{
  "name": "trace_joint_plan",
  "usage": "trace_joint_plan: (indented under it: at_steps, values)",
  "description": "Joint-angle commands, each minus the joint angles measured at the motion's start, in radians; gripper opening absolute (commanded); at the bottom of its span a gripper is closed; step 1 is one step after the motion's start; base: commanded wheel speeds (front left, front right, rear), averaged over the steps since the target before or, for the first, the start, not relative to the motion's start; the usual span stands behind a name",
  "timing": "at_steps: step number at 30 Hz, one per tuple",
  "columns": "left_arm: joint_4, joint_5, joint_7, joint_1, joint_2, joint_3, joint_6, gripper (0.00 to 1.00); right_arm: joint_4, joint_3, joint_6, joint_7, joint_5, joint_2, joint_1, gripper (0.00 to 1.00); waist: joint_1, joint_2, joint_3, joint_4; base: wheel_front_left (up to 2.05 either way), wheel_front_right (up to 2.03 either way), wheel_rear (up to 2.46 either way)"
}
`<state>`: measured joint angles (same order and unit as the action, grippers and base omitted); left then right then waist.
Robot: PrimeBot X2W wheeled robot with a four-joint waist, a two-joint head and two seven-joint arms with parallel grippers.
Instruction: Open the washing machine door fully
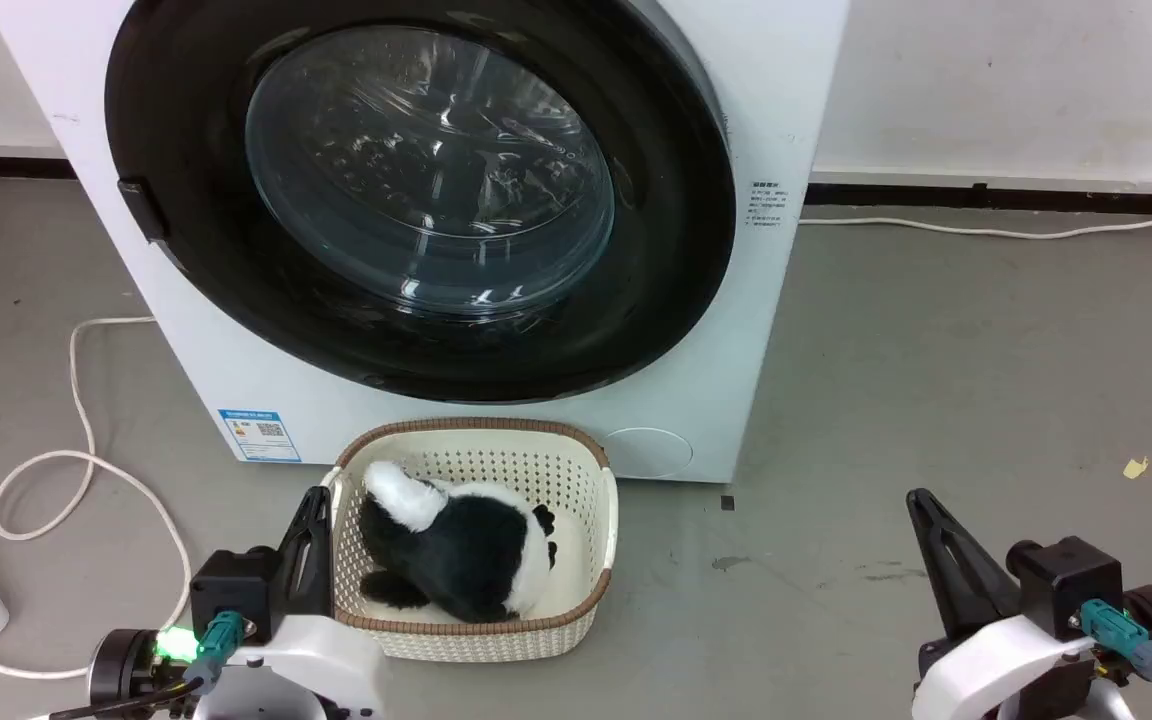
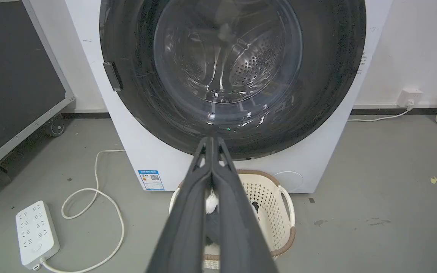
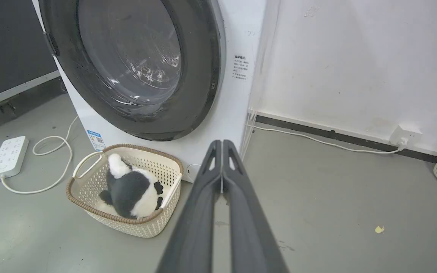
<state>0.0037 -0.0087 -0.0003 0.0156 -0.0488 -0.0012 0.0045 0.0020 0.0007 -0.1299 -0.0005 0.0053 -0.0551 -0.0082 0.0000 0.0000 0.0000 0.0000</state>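
I am reading the washing machine door (image 1: 426,190) as closed: the black disc is lying flat against the front of the washing machine (image 1: 786,110), filling most of its face, and the steel drum is showing through the clear window. A small dark tab (image 1: 141,208) is sitting on the door's left edge. Both arms are hanging low and well short of the door. The left gripper (image 2: 211,139) is pointing toward the lower rim of the door, its two fingers pressed together at the tips and holding nothing. In the head view it is sitting just beside the left rim of the basket (image 1: 496,432); I cannot tell whether it is touching it. The right gripper (image 3: 222,142) is also pinched together and empty, aiming at the machine's lower right corner over bare floor (image 1: 936,350). The basket is standing on the floor right against the machine's front, below the door, with a black-and-white plush toy (image 1: 466,550) lying in it. A blue label (image 1: 258,435) is showing low on the machine's left. A white cable (image 1: 76,400) is looping across the floor toward a power strip (image 2: 36,233) on the left.
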Motion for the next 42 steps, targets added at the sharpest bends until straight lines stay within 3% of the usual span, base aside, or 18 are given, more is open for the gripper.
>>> trace_joint_plan:
  at_steps: [1,24,25,42]
  values:
    - [-0.004,0.009,0.0,-0.016,-0.001,0.001,-0.005,0.0,-0.002,-0.001,-0.001,0.0,-0.005,0.005,0.008,0.0,0.0,0.0,0.0,0.0,0.0,0.0,0.0]
    - [-0.004,0.009,0.0,-0.016,-0.001,0.001,-0.005,0.0,-0.002,-0.001,-0.001,0.0,-0.005,0.005,0.008,0.0,0.0,0.0,0.0,0.0,0.0,0.0,0.0]
    - [0.0,0.0,0.0,0.0,0.0,0.0,0.0,1.0,0.0,0.0,0.0,0.0,0.0,0.0,0.0,1.0,0.0,0.0,0.0,0.0,0.0,0.0,0.0]
    - [0.004,0.007,-0.031,0.0,-0.002,-0.027,0.02,1.0,-0.007,-0.007,0.0,-0.031,0.007,-0.001,0.003,1.0,0.0,0.0,0.013,0.005,0.0,0.0,0.0]
